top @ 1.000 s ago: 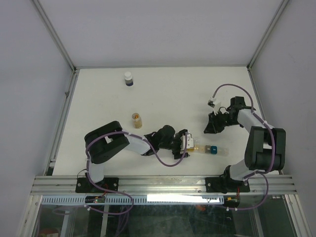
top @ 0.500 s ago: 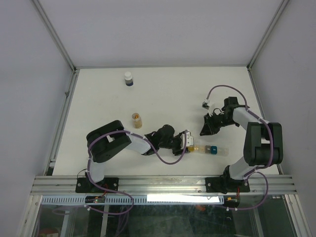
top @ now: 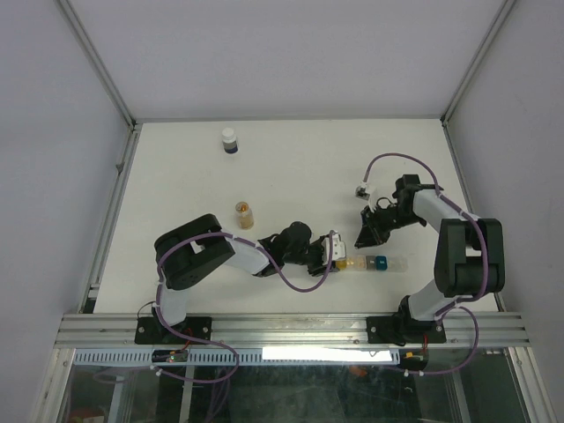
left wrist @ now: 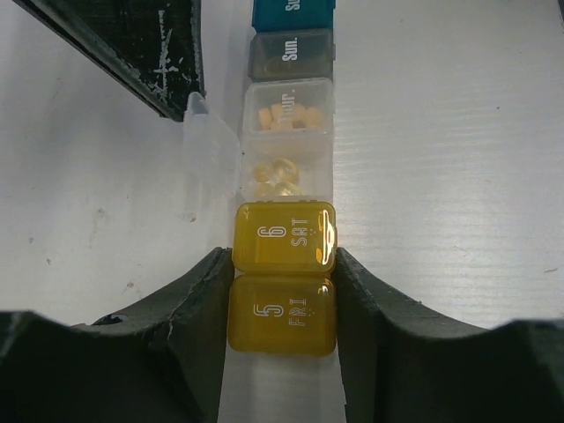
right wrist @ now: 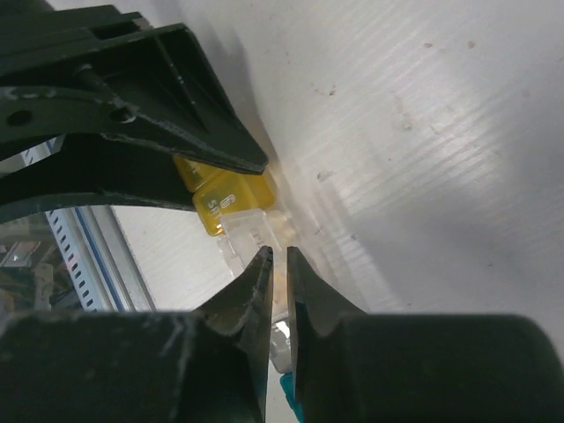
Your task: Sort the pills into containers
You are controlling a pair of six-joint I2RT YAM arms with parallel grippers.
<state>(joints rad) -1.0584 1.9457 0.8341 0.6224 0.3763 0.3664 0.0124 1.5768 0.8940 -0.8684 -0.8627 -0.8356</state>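
Note:
The containers (top: 366,263) are a short strip lying on the white table in front of the arms: yellow cells, clear cells, a teal cell. My left gripper (top: 335,253) is shut on the strip's yellow end; in its wrist view both fingers (left wrist: 198,300) press the sides of the yellow cell marked FRI (left wrist: 282,313). Two clear cells, one of them open, have orange-tan pills (left wrist: 286,115) and paler pills (left wrist: 273,176) inside. My right gripper (top: 363,238) hovers just behind the strip, shut and holding nothing, its tips (right wrist: 278,253) over a clear cell (right wrist: 251,231).
A small orange-tinted vial (top: 243,214) stands left of the left arm's wrist. A white-capped dark blue bottle (top: 229,141) stands near the table's far edge. A clear lid (left wrist: 207,132) is flipped open to the strip's left side.
My left gripper has closed on the strip's yellow end. The right gripper has moved left and nearer to the strip while closing. The strip still lies in about the same place.

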